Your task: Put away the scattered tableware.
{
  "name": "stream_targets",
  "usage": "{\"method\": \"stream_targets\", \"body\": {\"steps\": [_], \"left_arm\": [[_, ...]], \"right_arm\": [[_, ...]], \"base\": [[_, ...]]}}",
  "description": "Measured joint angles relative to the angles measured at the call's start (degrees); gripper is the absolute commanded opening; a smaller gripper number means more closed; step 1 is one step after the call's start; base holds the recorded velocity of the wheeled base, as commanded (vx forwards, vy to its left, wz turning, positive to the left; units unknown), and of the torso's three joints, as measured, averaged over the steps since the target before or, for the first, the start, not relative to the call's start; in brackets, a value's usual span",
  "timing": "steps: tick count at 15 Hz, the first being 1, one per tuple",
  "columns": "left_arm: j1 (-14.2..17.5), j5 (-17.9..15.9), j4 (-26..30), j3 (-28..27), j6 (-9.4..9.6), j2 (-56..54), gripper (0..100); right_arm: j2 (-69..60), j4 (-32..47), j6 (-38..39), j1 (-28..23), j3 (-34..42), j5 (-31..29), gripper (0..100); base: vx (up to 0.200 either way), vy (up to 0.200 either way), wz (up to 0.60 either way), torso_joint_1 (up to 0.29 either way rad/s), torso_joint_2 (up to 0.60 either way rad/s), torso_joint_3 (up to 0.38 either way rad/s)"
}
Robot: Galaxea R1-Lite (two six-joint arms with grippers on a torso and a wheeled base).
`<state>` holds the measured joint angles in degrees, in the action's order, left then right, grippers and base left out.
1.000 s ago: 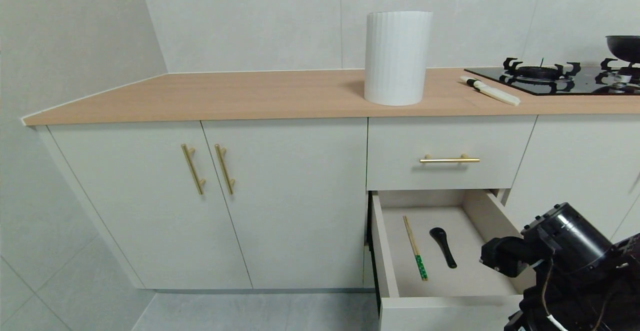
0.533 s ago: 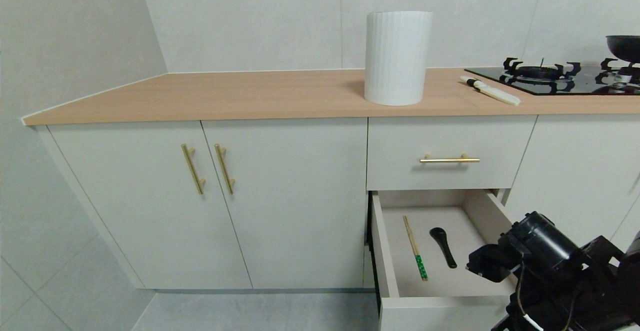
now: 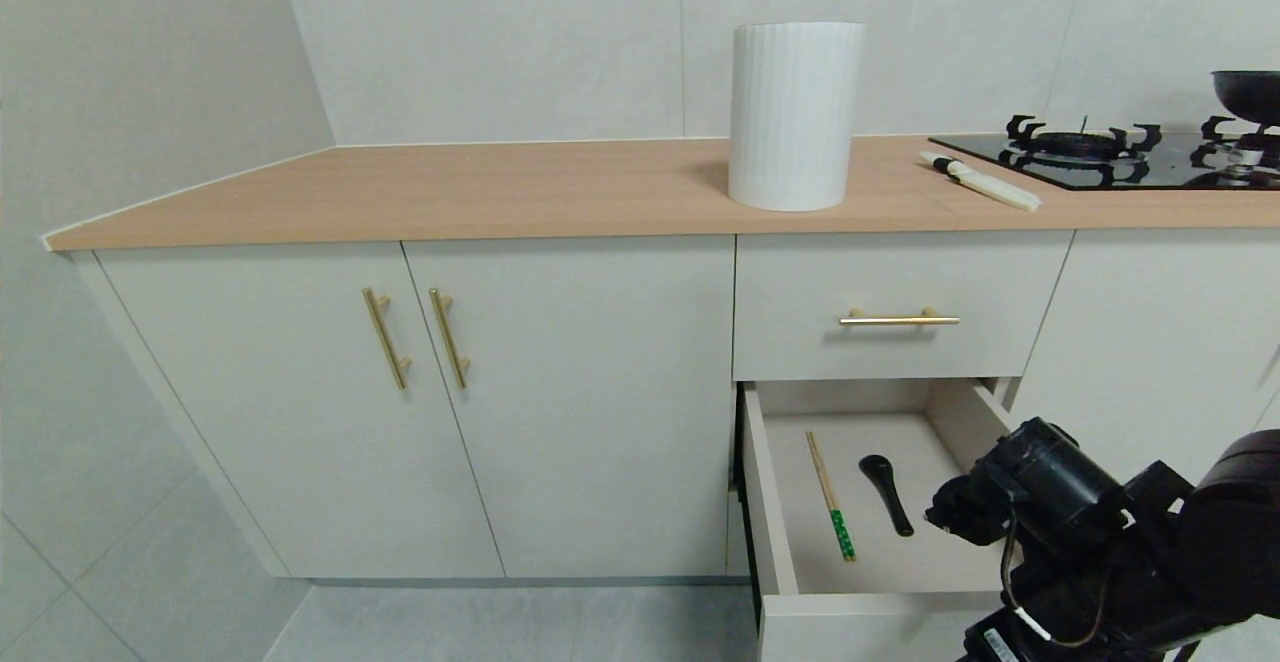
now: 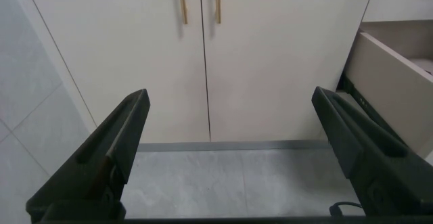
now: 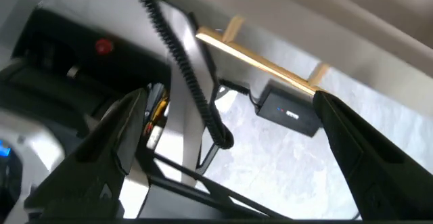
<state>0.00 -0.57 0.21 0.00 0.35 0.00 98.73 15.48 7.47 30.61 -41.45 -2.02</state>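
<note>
Facing the drawer handle (image 5: 264,61), the right end effector (image 5: 228,95), spread wide, sits nearer; the handle's long axis crosses its gap.

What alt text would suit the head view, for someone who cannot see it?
An open lower drawer in a pale kitchen cabinet holds chopsticks and a black spoon lying side by side, apart. On the wooden counter above are a white ribbed canister, a knife and a gas hob.
</note>
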Motion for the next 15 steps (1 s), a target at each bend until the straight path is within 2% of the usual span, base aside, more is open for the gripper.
{"method": "stream_targets", "body": {"steps": [3, 15], "left_arm": [[0.0, 0.0, 0.0, 0.0, 0.00, 0.0, 100], [0.0, 0.0, 0.0, 0.0, 0.00, 0.0, 100]], "right_arm": [[2.6, 0.0, 3.7, -0.5, -1.9, -1.5, 100], [7.4, -0.5, 7.9, -5.2, -7.9, -4.0, 100]], "base": [[0.000, 0.000, 0.00, 0.000, 0.00, 0.000], [0.000, 0.000, 0.00, 0.000, 0.00, 0.000]]}}
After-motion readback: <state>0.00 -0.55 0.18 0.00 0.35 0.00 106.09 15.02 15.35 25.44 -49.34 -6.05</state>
